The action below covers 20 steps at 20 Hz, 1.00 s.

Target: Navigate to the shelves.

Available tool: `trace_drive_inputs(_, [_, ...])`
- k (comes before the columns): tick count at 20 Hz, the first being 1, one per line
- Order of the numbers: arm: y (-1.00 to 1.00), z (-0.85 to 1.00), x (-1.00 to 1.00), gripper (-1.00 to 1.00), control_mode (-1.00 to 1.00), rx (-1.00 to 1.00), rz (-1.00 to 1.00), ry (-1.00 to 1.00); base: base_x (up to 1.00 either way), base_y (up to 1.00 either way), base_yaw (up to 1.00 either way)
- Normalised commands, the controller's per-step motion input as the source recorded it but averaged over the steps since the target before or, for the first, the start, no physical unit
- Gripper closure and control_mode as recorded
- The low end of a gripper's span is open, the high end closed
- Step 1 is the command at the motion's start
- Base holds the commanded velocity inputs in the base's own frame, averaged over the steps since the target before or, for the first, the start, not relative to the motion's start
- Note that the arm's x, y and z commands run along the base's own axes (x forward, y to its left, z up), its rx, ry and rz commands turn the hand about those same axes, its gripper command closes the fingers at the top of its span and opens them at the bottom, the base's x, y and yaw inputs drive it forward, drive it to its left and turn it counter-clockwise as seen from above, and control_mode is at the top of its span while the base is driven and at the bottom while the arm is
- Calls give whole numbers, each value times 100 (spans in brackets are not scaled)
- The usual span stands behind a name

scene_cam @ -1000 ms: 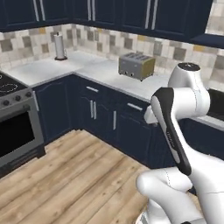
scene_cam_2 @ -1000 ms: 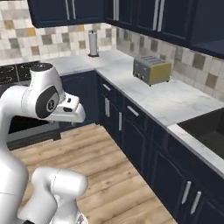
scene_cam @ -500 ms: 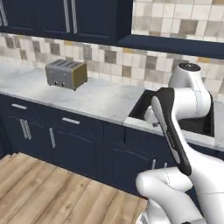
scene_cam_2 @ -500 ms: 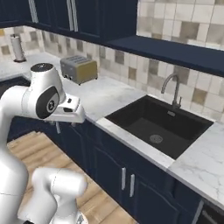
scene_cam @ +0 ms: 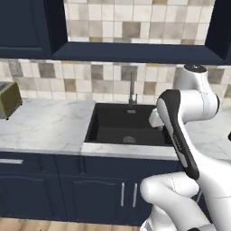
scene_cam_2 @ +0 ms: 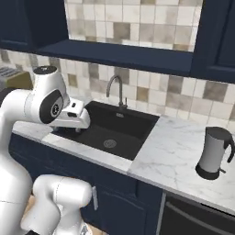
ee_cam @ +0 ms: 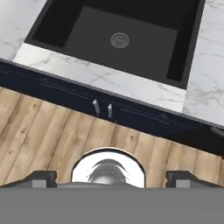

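The shelves (scene_cam: 135, 51) show as a long dark navy board above the sink, with navy upright side panels (scene_cam: 57, 22) at its ends and tiled wall behind the open front. In the right base view the same shelf board (scene_cam_2: 120, 55) runs across the upper middle. My gripper (scene_cam_2: 77, 130) hangs folded close to the arm, over the counter's front edge by the sink. Seen from the hand, the gripper (ee_cam: 111, 178) is open, its fingertips (ee_cam: 42, 178) wide apart with nothing between them, pointing down at the floor.
A black sink (scene_cam: 128, 145) with a faucet (scene_cam: 131, 89) sits in the marble counter (scene_cam: 45, 124). A toaster (scene_cam: 8, 100) stands at the far left, a steel kettle (scene_cam_2: 212, 153) at the right. Navy base cabinets with silver handles (scene_cam: 122, 194) lie below, above a wooden floor (ee_cam: 48, 131).
The whole picture has shifted: the base has moved right along the counter. The toaster has slid to the left edge, the sink sits in the middle, the kettle has appeared. The arm's pose is unchanged.
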Motion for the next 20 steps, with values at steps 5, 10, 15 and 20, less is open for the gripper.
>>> trace_drive_inputs(5, [0, 0, 0, -100, 100, 0, 0, 0, 43, 9, -55])
trace_drive_inputs(10, [0, 0, 0, -100, 100, 0, 0, 0, 60, 52, -41])
trace_drive_inputs(15, [0, 0, 0, -100, 100, 0, 0, 0, 66, 73, -23])
trace_drive_inputs(20, [0, 0, 0, -100, 100, 0, 0, 0, 58, 33, -11])
